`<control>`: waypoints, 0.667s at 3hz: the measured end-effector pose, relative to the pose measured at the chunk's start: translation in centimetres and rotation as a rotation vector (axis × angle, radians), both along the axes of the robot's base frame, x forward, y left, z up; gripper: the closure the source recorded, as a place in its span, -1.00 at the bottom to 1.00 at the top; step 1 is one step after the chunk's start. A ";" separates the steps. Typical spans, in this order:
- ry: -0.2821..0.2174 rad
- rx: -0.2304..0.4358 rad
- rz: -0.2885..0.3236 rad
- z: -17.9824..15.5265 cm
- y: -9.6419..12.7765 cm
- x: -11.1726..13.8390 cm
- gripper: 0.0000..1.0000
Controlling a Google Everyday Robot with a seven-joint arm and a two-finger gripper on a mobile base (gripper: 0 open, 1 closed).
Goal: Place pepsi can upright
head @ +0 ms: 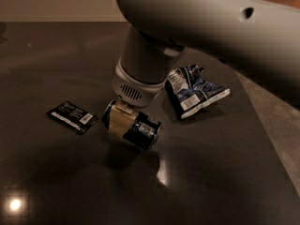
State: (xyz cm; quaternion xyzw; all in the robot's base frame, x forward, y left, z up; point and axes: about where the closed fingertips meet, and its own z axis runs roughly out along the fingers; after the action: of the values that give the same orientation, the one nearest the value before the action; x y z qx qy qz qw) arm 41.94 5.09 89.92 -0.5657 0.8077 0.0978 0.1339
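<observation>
At frame centre the gripper (123, 122) had its fingers clamped around the pepsi can (143, 131), tilted just off the dark table (70, 182); I reckoned it wanted turning fully vertical before any release.

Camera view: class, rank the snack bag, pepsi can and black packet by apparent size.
1. snack bag
2. pepsi can, held in the gripper mid-table
3. black packet, close to the can's size

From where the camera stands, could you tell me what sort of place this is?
Probably a break-room counter: dark glossy countertop, snack bag, black packet, and the gripper mid-counter holding a pepsi can.
</observation>
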 end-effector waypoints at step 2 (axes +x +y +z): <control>-0.115 0.293 0.040 2.3 0.0 0.3 1.00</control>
State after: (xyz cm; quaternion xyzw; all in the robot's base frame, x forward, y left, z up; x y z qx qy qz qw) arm 42.22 5.10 92.22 -0.5605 0.7645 0.1848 0.2592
